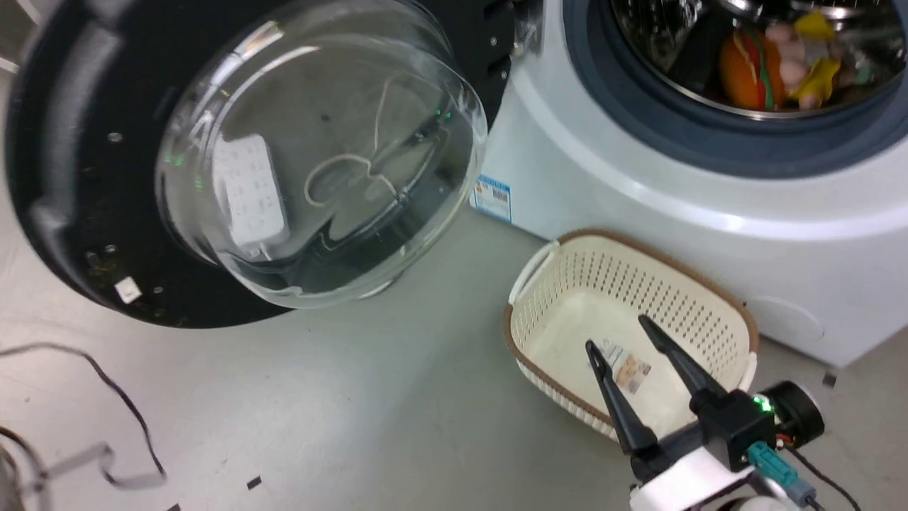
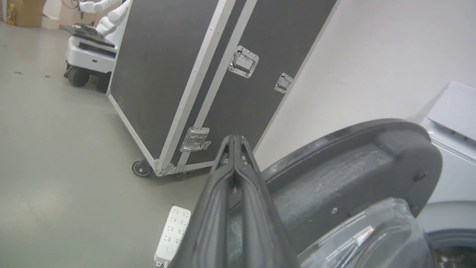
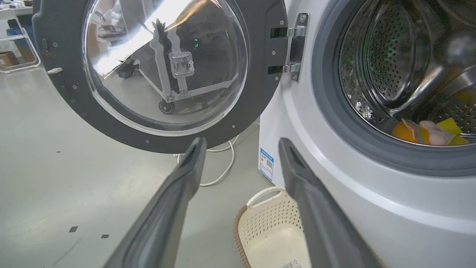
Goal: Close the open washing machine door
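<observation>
Left end effector [image 2: 234,139] is pinched shut, empty, at the washing machine door [image 2: 346,167] rim. I should push steadily toward the washing machine [image 1: 638,191]. Right end effector [image 1: 617,332] is spread, empty.

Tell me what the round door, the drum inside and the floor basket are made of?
The washing machine door: dark, likely moulded plastic ring, screw-studded; its window is clear, gleaming, probably glass. The drum: shiny perforated metal, seemingly stainless steel. The basket: matt cream plastic by its look, holed, brown-rimmed.
</observation>
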You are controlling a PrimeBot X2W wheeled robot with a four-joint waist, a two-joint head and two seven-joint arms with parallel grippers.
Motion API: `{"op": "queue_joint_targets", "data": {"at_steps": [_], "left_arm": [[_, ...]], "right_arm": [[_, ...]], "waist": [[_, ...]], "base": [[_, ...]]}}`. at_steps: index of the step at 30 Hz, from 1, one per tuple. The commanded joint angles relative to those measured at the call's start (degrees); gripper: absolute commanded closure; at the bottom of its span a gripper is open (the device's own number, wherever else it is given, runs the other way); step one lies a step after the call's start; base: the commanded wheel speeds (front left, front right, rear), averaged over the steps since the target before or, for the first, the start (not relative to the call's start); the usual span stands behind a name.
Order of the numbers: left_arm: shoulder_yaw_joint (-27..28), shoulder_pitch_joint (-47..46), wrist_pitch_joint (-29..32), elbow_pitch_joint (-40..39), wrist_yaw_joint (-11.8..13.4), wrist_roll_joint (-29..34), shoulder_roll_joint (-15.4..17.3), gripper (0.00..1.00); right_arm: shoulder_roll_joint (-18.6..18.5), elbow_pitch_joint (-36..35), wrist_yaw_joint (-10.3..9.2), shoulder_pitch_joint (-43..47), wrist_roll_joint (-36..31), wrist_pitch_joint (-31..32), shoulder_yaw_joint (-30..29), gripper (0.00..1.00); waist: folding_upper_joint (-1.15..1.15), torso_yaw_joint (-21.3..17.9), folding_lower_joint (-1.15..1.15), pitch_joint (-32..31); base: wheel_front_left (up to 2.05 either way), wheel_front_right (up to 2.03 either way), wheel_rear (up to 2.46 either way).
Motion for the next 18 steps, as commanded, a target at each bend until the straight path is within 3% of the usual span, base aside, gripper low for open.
{"op": "queue_joint_targets", "data": {"at_steps": [1, 11, 15, 18], "left_arm": [[1.47, -2.81, 2.23, 2.23, 0.65, -3.53, 0.94, 1.0], [13.19, -18.57, 25.35, 23.91, 9.58, -30.66, 7.51, 1.0], [14.28, -19.81, 34.81, 28.32, 8.9, -37.0, 8.92, 1.0], [12.1, -18.65, 41.37, 29.23, 6.83, -38.56, 8.8, 1.0]], "right_arm": [[-0.16, -0.42, 0.04, -1.09, -0.37, -0.55, 0.15, 0.0], [-1.13, 0.25, 0.04, -3.08, -0.5, -1.89, 2.36, 0.0], [-1.59, 0.29, 0.05, -3.29, -0.35, -2.04, 2.24, 0.0], [-1.8, 0.22, 0.05, -3.24, -0.3, -2.02, 2.09, 0.0]], "waist": [[0.0, -0.23, -0.01, 1.75], [0.0, -0.72, -0.01, 5.59], [0.0, -0.91, -0.01, 5.96], [0.0, -0.92, -0.01, 5.97]], "base": [[0.0, 0.0, 0.0], [0.0, 0.0, 0.0], [0.0, 0.0, 0.0], [0.0, 0.0, 0.0]]}}
